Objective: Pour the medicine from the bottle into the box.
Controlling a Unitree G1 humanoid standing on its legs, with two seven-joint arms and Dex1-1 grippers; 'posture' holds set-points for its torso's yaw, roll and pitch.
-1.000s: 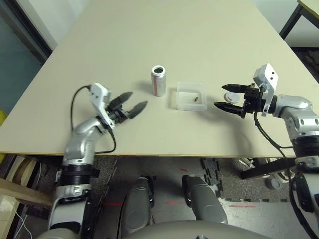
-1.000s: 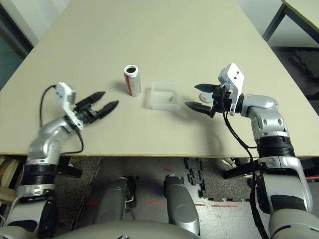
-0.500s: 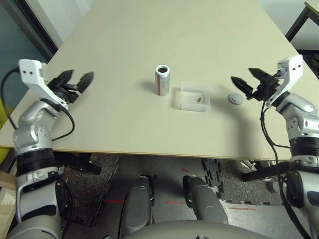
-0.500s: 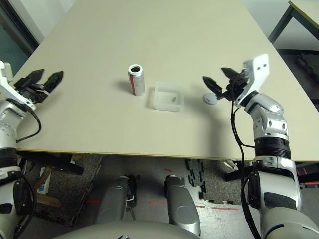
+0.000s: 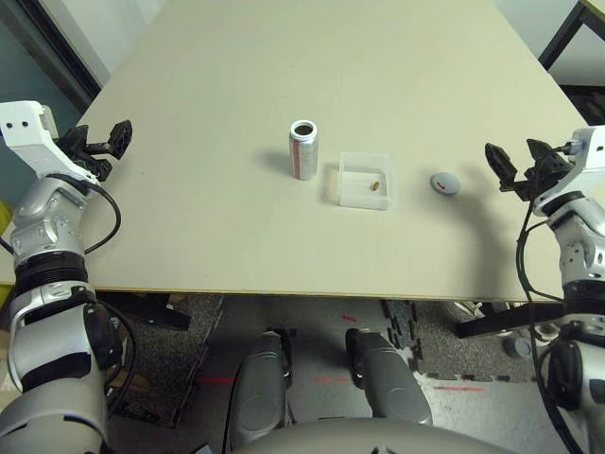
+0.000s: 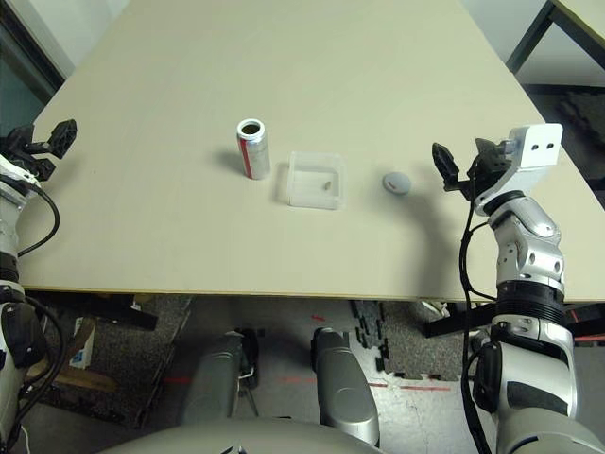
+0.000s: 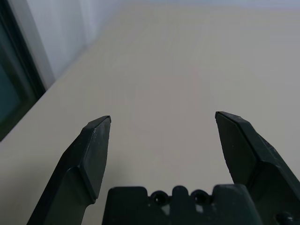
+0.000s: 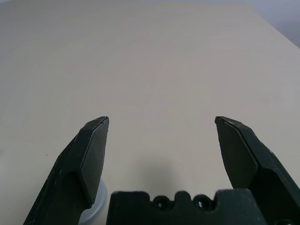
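The silvery bottle (image 5: 302,150) with red marks stands upright and uncapped at the table's middle. Just right of it sits the clear box (image 5: 366,182), with a tiny brownish-orange pill, the medicine (image 5: 375,185), lying inside. Its round grey cap (image 5: 444,183) rests on the table right of the box. My left gripper (image 5: 97,148) is open at the table's far left edge, far from the bottle. My right gripper (image 5: 515,163) is open near the right edge, a short way right of the cap. Each wrist view shows two spread fingers (image 7: 91,150) (image 8: 91,154) with nothing between them.
The beige table (image 5: 236,227) has wide bare areas in front and behind. A dark wall edge runs along the left. Another table's black leg (image 5: 572,24) stands at the far right. Floor mats lie below the front edge.
Both arms have drawn outward and away from the middle: the left gripper to the far left edge, the right gripper toward the right edge. Bottle, box and cap stay put.
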